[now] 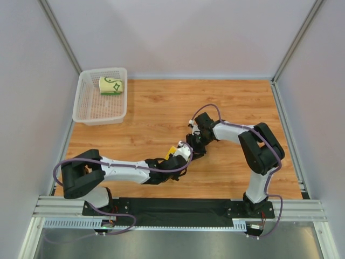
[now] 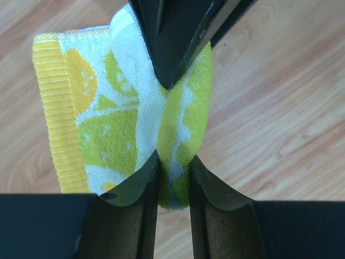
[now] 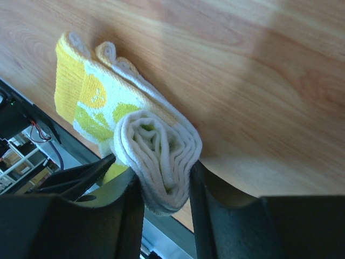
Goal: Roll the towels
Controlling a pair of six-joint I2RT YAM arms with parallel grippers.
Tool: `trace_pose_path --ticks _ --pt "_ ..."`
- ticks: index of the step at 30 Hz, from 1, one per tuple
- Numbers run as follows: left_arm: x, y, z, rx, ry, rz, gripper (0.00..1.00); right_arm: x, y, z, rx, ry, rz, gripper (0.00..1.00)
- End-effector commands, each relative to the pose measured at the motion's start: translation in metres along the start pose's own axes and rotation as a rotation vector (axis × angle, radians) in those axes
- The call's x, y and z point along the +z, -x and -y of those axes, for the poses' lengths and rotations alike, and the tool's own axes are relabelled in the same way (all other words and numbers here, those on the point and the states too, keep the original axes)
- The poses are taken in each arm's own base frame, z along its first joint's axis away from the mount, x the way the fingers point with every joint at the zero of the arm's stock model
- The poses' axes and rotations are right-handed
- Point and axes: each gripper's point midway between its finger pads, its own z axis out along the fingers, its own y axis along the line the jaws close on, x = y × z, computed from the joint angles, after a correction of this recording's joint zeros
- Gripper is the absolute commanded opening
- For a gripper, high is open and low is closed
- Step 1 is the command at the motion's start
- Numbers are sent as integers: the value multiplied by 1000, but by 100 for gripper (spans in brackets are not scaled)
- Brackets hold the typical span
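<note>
Two towels are in play: the green-line towel (image 1: 111, 86) lies rolled inside the white mesh basket (image 1: 81, 105), while the yellow-green towel (image 3: 156, 151) sits on the worktop (image 1: 232, 102) well apart from the basket, nearer the arm bases and to its right. Seen from above, it is almost hidden under both hands. The left hand (image 2: 173, 162) is nearly closed and pinches one end of the fold. The right hand (image 3: 161, 172) is narrowly parted, with its fingers against both sides of the coiled end; how firmly it presses I cannot tell. The roll looks only partly wound, since a flat tail with the yellow border lies loose beside it. The main risk, I judge, is the soft coil springing open if either hand lets go before that tail is wrapped. Fingers pulled straight back could also drag the inner layers out, and opposing pulls could twist the roll.
</note>
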Motion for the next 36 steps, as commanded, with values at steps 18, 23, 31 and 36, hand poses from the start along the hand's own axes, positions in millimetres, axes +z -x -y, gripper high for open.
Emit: trace_pose_path --ticks 18,23,31,36 --pt "-50 -53 15 -141 -202 -186 0 -51 35 81 3 -466 215 37" --pt "-52 -54 7 -274 -246 -179 0 -60 36 74 -5 -458 239 37" --pt "-57 -57 -15 -628 -347 -142 0 -65 24 51 -15 -337 239 37" --pt "-61 -61 -28 -797 -350 -191 0 -64 10 3 -55 -56 260 38"
